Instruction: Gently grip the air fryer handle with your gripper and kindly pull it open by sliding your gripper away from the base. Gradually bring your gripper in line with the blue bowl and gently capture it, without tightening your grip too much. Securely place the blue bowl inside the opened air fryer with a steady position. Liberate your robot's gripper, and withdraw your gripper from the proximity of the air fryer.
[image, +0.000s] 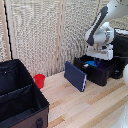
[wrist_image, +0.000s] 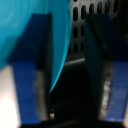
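Note:
The air fryer (image: 120, 47) stands at the exterior view's right with its black drawer (image: 100, 74) pulled out. My gripper (image: 98, 60) hangs just over the drawer. The blue bowl (image: 91, 64) lies inside the drawer below it. In the wrist view the bowl (wrist_image: 22, 30) rests on the perforated basket floor (wrist_image: 97, 15). Its rim runs down between my blue fingers (wrist_image: 30, 75), close against one of them and apart from the other. The gripper (wrist_image: 67, 75) is just starting to open. I cannot make out the air fryer handle.
A flat dark-blue slab (image: 75, 75) leans in front of the drawer. A small red cup (image: 39, 80) stands on the wooden table (image: 85, 107). A black fabric case with dividers (image: 20, 97) fills the exterior view's left. Slatted panels stand behind.

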